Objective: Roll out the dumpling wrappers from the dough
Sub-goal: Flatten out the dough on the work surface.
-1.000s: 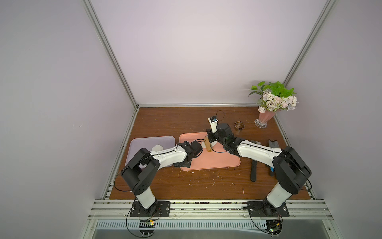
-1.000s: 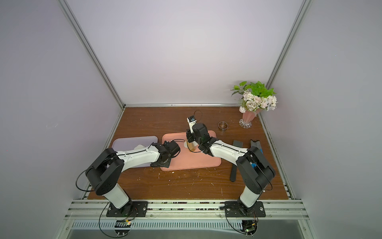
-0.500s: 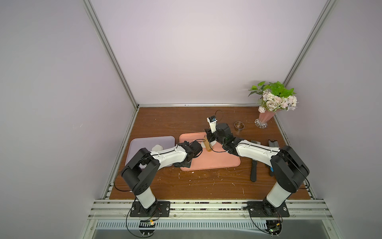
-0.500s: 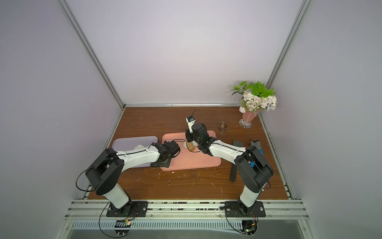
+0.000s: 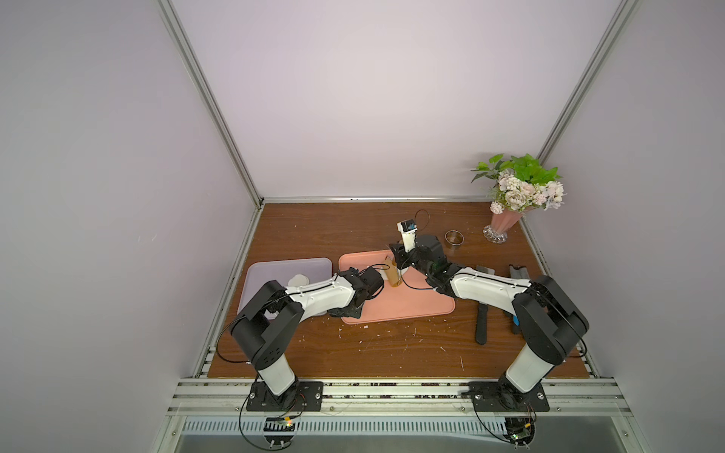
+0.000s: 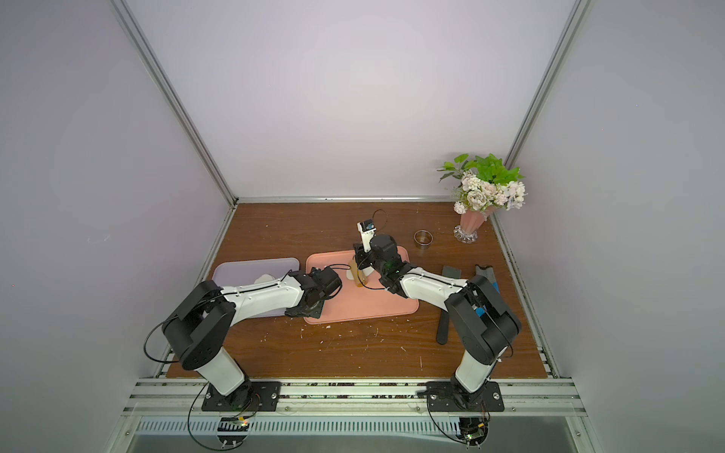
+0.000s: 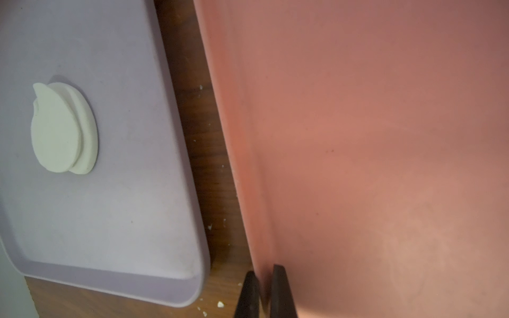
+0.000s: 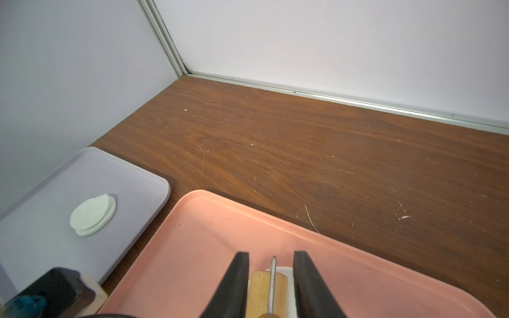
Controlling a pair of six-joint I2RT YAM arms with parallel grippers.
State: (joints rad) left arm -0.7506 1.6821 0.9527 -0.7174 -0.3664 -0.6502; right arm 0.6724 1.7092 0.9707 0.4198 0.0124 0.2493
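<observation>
Dough (image 8: pixel 289 275) is shown as a white patch on the pink tray (image 5: pixel 412 306), toward that tray's far edge, and is largely covered by the wooden roller (image 8: pixel 265 289). The roller is flanked by the fingers (image 8: pixel 237 280) of the right gripper (image 8: pixel 271 254), which are closed in on it from both sides. Its tan barrel and a thin metal rod are seen between them. In both top views the roller is seen over the pink tray's far half.

The dumpling wrappers (image 7: pixel 63 129) are seen as two flat round white discs, stacked slightly off-centre, on the purple tray (image 7: pixel 124 220). This tray lies just beside the pink tray's left edge, and the two trays are separated by a narrow strip of the wooden table (image 7: pixel 203 165). The left gripper (image 7: pixel 264 271) is set at the pink tray's near left corner, and its fingers (image 7: pixel 281 291) are pinched on the raised rim.

A steel ring cutter (image 5: pixel 454 237) is placed beyond the pink tray's far right corner, and a vase of flowers (image 5: pixel 506 223) farther out the same way. Black-handled tools (image 5: pixel 481 321) are laid to the right of the pink tray. White crumbs are scattered on the table in front of the pink tray.
</observation>
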